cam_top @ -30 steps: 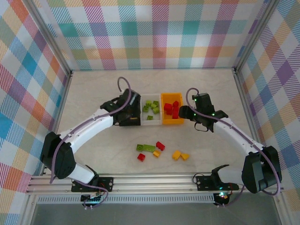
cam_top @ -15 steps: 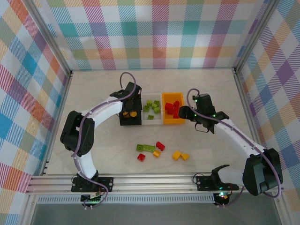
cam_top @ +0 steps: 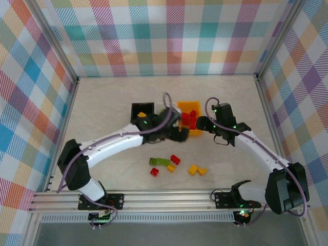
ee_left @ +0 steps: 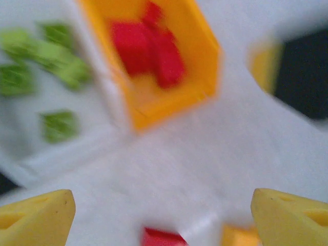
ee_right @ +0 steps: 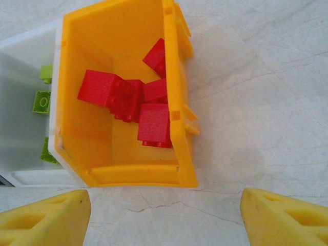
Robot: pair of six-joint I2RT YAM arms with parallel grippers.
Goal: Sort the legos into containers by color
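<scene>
Three containers stand in a row: a black bin holding a yellow-orange lego, a white bin with green legos, and an orange bin with red legos. My left gripper hovers open and empty just in front of the white and orange bins; its view is blurred, with the orange bin and a red lego below it. My right gripper is open and empty at the orange bin's near end. Loose legos lie nearer me: green, red, orange.
Another red lego and two more orange ones lie in the loose cluster. The left arm crosses over the white bin in the top view. Metal frame rails and plaid walls ring the pale table.
The left arm swung right from the black bin, over the white bin, to the front of the orange bin, and its jaws opened. The right gripper barely moved.
</scene>
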